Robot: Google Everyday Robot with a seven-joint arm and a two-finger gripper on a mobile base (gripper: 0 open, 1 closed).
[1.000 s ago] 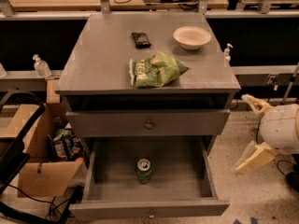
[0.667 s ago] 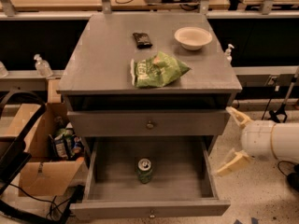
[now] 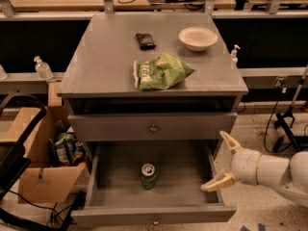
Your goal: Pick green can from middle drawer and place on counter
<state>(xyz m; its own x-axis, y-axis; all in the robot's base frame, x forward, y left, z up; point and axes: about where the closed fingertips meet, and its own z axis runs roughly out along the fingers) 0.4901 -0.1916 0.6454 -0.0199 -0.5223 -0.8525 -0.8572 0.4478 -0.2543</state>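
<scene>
The green can (image 3: pixel 148 175) stands upright on the grey floor of the pulled-out middle drawer (image 3: pixel 115 198), near its centre, silver lid up. The counter (image 3: pixel 110 57) is the flat grey top of the cabinet above it. My gripper (image 3: pixel 224 161) is at the right, over the drawer's right wall, about a can's width or more to the right of the can and not touching it. Its two pale fingers are spread wide apart with nothing between them.
On the counter lie a green snack bag (image 3: pixel 161 72), a small dark packet (image 3: pixel 145 40) and a white bowl (image 3: pixel 198 37). A closed drawer front (image 3: pixel 153 127) sits above the open one. A cardboard box (image 3: pixel 45 165) with items stands at left; cables lie at right.
My gripper has moved left from beside the cabinet to over the open drawer's right wall, closer to the can. The can has not moved.
</scene>
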